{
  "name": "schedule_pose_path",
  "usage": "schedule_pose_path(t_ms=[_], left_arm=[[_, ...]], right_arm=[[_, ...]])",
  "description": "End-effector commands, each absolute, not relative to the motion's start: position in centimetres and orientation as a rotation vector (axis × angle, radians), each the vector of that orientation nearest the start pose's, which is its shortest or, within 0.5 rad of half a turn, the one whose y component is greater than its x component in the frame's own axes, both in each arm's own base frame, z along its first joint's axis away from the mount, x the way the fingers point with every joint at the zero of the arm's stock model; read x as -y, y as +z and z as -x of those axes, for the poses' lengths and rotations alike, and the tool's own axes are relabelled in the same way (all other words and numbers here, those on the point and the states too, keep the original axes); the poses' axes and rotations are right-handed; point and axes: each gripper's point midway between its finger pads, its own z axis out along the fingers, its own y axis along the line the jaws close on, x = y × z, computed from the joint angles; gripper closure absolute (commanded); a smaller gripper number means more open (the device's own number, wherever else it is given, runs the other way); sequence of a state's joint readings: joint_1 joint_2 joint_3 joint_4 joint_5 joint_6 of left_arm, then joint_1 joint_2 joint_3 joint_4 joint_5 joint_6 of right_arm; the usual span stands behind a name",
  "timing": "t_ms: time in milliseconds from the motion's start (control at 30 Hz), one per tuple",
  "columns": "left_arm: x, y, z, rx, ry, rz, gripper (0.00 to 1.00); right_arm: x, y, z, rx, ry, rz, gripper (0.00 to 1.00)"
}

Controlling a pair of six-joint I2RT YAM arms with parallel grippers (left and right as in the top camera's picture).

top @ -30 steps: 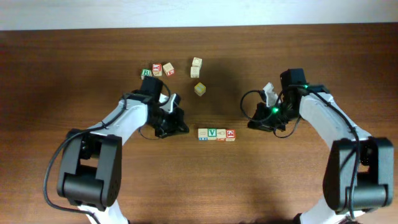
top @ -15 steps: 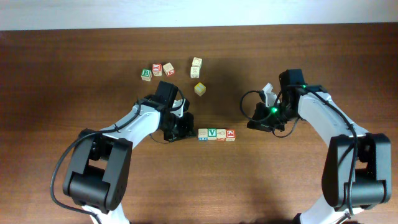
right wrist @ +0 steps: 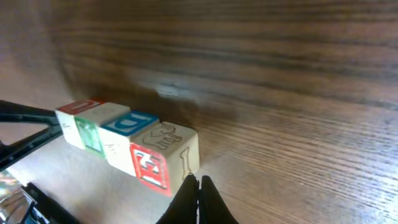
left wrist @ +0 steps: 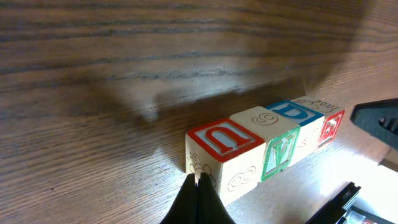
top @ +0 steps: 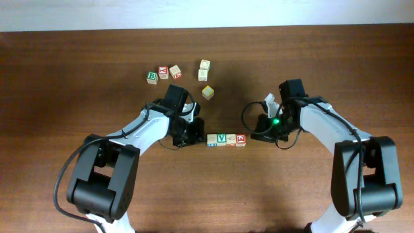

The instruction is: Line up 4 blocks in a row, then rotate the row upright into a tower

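The left gripper [left wrist: 198,186] and right gripper [right wrist: 199,186], both clenched on nothing, sit at opposite ends of the four-block row [top: 226,140].

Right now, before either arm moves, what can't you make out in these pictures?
- Overhead: the tips of left pincer and right pincer are hidden under their own wrists; contact with the row of four blocks is unclear.
- Left wrist: the farthest block's far side is hidden.
- Right wrist: the red face is too blurred to read.
- Overhead: the pale loose cubes are too small to read.
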State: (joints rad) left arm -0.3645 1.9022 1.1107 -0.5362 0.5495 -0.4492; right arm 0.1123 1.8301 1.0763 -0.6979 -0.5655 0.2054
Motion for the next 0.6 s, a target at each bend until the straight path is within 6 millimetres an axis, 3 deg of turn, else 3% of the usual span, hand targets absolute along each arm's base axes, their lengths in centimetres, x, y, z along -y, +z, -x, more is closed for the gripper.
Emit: schedule_pose_path(t_ms=[0,200,567], left_arm=[[21.6,1.3,-31.4,-3.009,-0.909,-0.004,1.0],[21.6,1.3,-31.4,-3.009,-0.909,-0.004,1.0],[21.8,1.3,-31.3,-3.009,-0.905,-0.013,1.0]], right_arm=[[-12.8,1.3,-30.8,-3.034,0.871,-0.119,0.95],[-14.3,1.3,-31.2,-2.99,0.904,-0.038,0.95],[-15.0,1.0,-31.1,-2.987,0.914,-0.007,0.95]])
